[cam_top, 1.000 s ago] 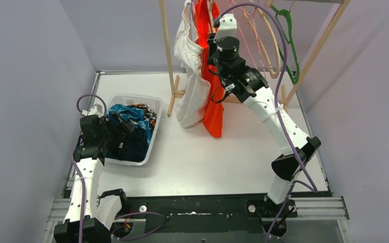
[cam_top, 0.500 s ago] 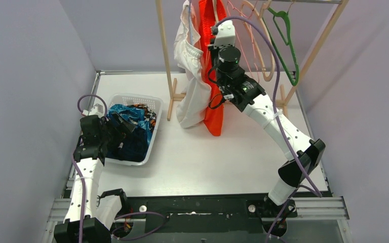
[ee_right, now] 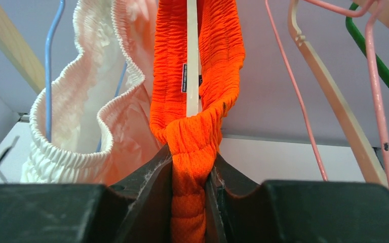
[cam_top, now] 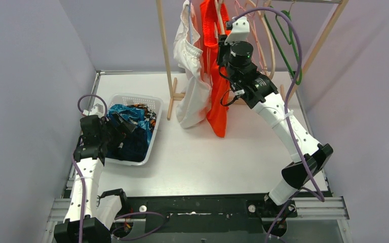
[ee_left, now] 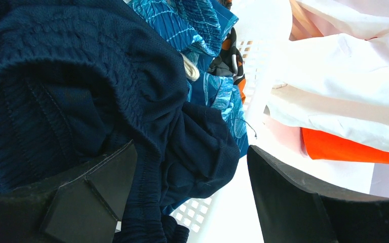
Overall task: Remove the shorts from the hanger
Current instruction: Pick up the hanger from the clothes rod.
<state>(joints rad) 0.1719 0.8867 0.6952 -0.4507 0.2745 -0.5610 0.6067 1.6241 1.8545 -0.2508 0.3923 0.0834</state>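
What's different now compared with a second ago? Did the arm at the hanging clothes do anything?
The right gripper, still clamped on the orange shorts, shifted to the right, tugging them a little away from the white shorts. Nothing was grabbed or released. The left gripper stayed open above the basket, unmoved.

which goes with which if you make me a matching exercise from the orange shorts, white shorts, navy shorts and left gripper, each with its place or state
Column one
1. orange shorts
2. white shorts
3. navy shorts
4. left gripper

Column two
a. lying in the basket
b. open, over the basket
c. pinched in the right gripper
d. hanging on the blue hanger, not gripped

Pairs: 1-c, 2-d, 3-a, 4-b
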